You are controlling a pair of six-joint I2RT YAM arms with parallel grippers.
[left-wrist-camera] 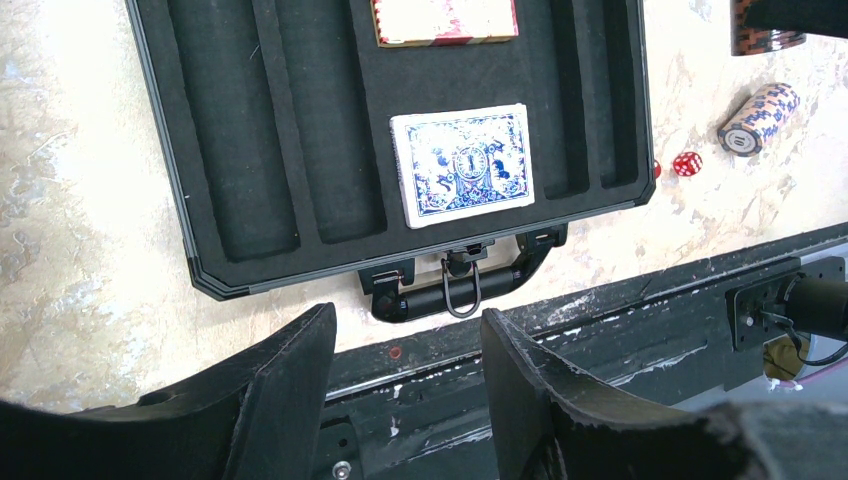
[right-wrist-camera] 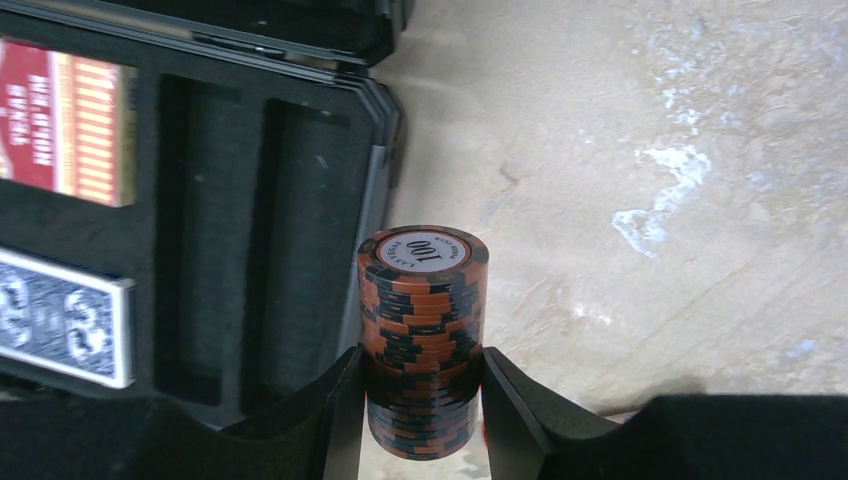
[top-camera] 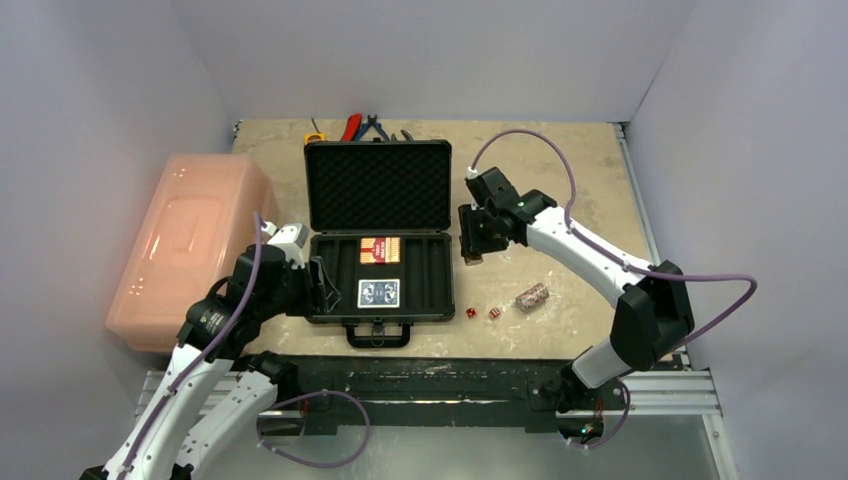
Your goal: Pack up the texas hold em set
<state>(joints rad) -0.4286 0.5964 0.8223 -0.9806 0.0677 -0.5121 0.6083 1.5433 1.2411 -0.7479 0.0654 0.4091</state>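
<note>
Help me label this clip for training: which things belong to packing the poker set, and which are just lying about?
Belongs to the job: case, red deck, blue deck, chip roll held by the right end effector, loose chip roll, two dice.

Lying about: pink bin, pliers, tape measure.

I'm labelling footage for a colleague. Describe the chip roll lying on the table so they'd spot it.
Find the open black case mid-table, then look right of its front corner past two red dice. The chip roll lies on its side; the other roll is held in the right gripper.
</note>
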